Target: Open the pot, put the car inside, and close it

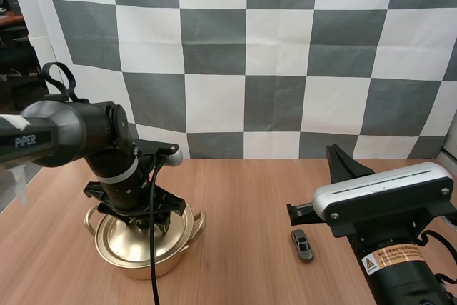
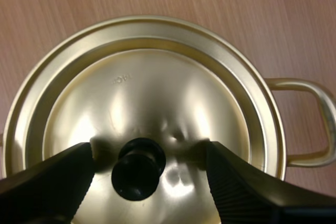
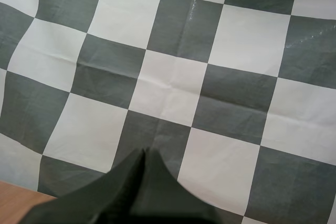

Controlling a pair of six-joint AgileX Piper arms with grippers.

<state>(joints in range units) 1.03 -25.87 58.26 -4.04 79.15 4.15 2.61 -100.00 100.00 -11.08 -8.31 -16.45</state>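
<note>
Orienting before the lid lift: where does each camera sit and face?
High: behind and above the bases, looking forward-down at pot, car, left arm, right arm.
Left wrist: on left arm, straight down onto lid; open left claw flanks knob.
Right wrist: on right arm, facing forward; shut right claw.
Shared: high and left wrist both show the pot.

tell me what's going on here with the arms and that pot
The left hand is down over the pot, open, with its fingers on either side of the black knob of the lid, not yet gripping it. The lid is on the pot. The car lies on the table beside the right arm, untouched. The right hand is shut on nothing, raised above the table.
</note>
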